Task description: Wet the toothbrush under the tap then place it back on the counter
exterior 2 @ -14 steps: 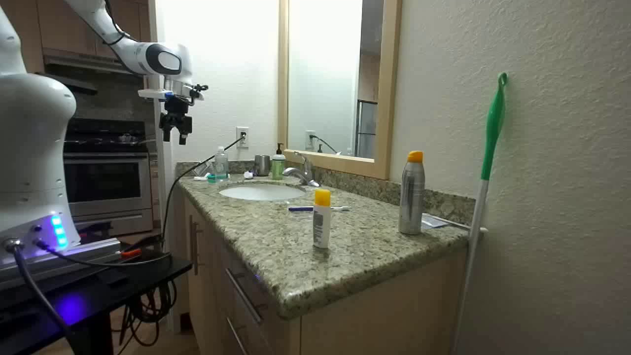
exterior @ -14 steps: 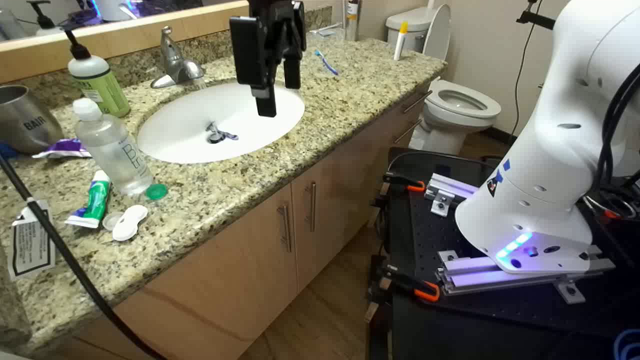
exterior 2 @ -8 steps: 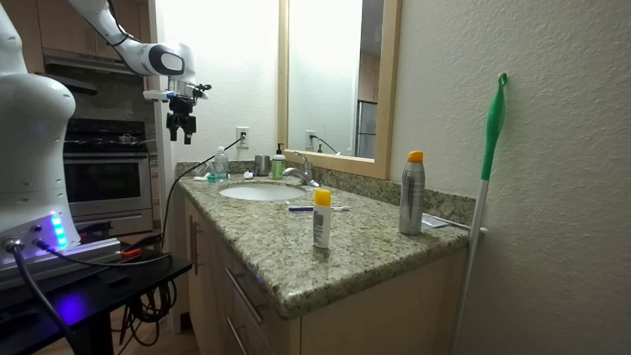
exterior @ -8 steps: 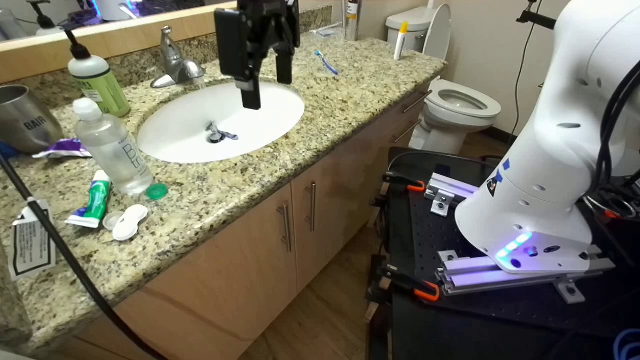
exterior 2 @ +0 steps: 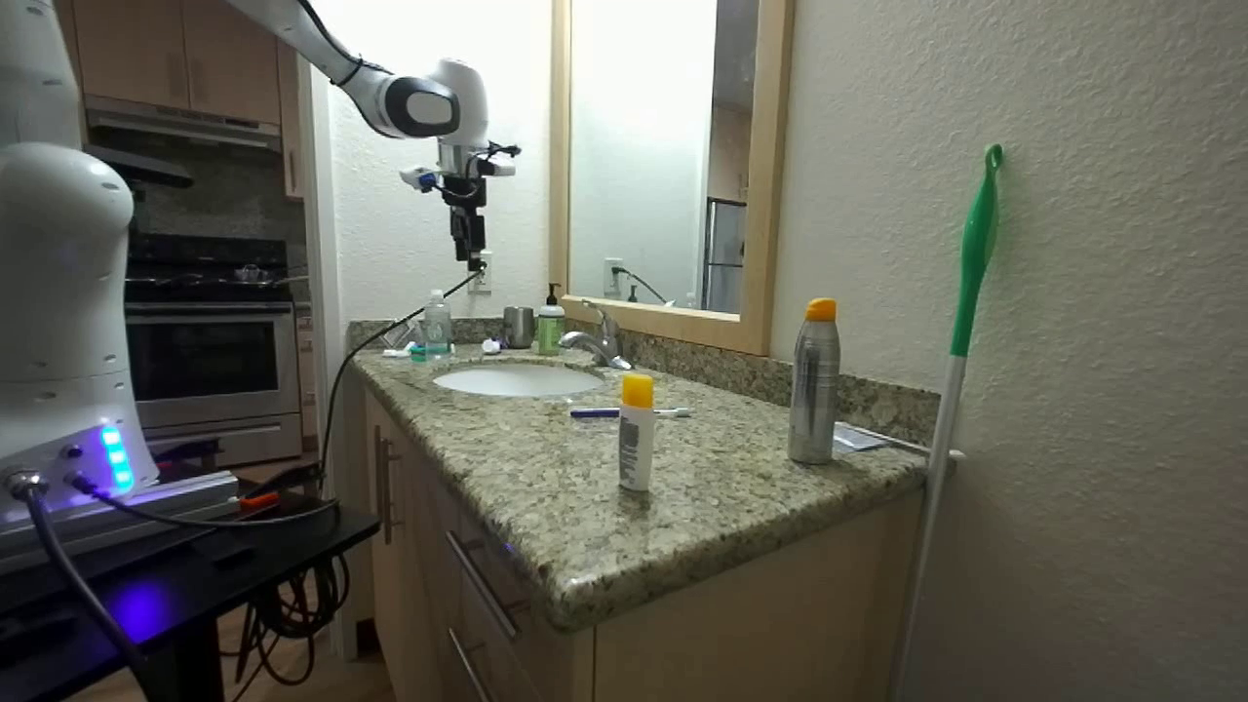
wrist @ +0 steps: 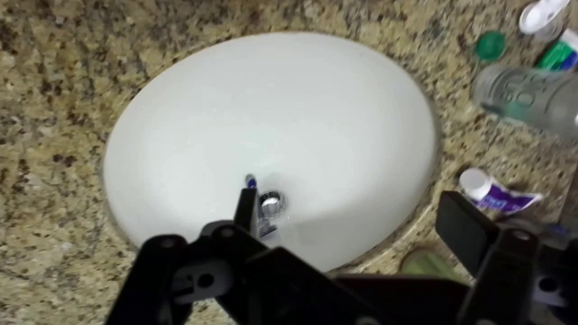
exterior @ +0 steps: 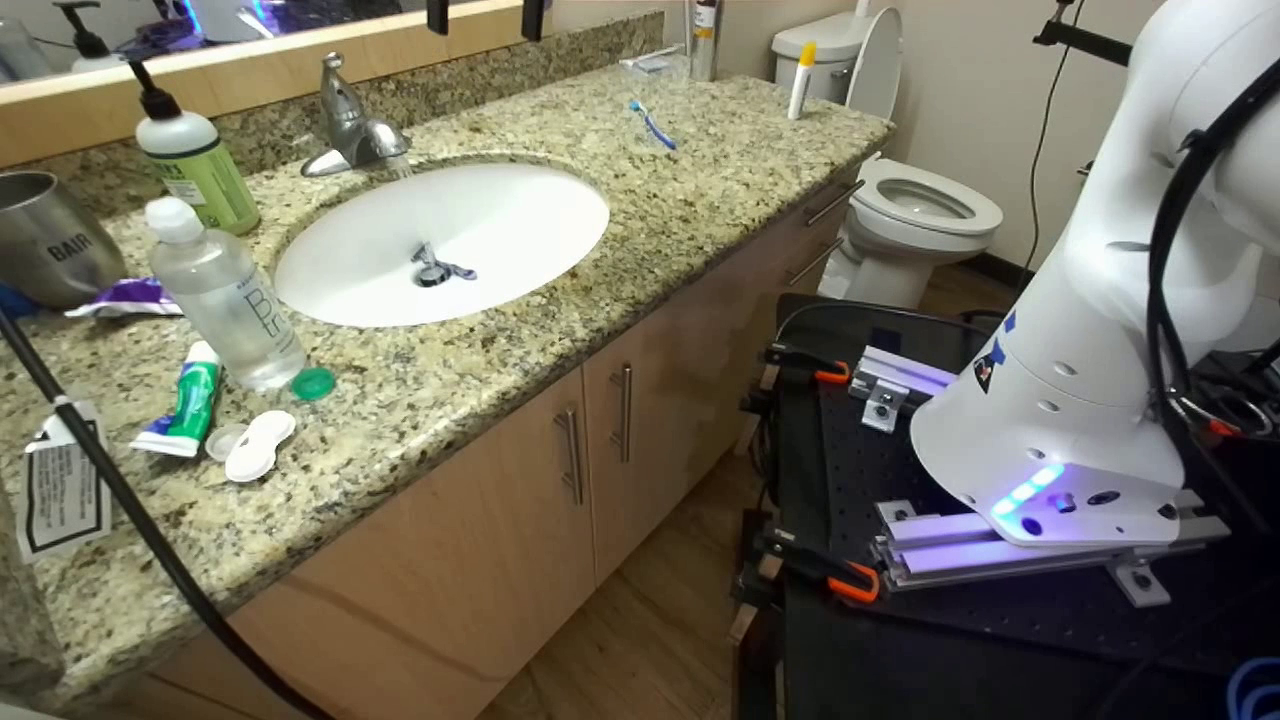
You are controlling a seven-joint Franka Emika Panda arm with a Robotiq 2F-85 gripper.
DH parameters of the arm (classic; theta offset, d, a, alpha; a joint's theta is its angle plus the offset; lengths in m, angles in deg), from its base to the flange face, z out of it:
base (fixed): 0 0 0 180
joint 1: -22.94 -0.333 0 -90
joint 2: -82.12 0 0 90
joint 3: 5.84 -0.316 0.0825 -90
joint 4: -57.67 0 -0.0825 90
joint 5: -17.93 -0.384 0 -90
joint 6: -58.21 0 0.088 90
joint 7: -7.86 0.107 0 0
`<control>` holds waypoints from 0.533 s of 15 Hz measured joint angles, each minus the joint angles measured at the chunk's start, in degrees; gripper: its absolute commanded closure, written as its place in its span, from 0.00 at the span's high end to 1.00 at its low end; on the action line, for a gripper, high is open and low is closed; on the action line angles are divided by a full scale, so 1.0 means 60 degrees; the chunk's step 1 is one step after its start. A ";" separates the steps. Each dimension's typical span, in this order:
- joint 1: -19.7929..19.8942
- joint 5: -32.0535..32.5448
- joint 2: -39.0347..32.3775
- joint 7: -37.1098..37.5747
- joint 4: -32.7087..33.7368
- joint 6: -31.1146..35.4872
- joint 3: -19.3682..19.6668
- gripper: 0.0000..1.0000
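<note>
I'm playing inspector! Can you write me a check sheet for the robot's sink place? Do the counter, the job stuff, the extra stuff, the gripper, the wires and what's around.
Surface: speckled counter with a white sink set in it.
Toothbrush: blue, lying on the counter beside the sink.
Tap: silver, at the sink's edge; a faint streak under it may be water.
Clutter: soap bottle, clear bottle, metal cup, green tube, purple tube, yellow-capped bottle, silver can; something purplish by the drain, too small to name.
Gripper: open, above the counter; nothing seen in its grip.
Cables: a black cable crosses one end of the counter, to a wall outlet.
Surroundings: mirror, toilet with its lid up, long pole.
</note>
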 measured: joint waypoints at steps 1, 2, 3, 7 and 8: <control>0.0221 -0.0144 -0.0205 0.0018 0.0243 0.0063 0.0237 1.00; 0.0426 -0.0242 -0.0380 0.0049 0.0397 0.0257 0.0440 1.00; 0.0628 -0.0276 -0.0548 0.0125 0.0484 0.0555 0.0628 1.00; 0.1300 0.0198 -0.1303 0.1204 0.0690 0.1356 0.1165 1.00; 0.1388 0.0240 -0.1462 0.1530 0.0778 0.1189 0.1217 1.00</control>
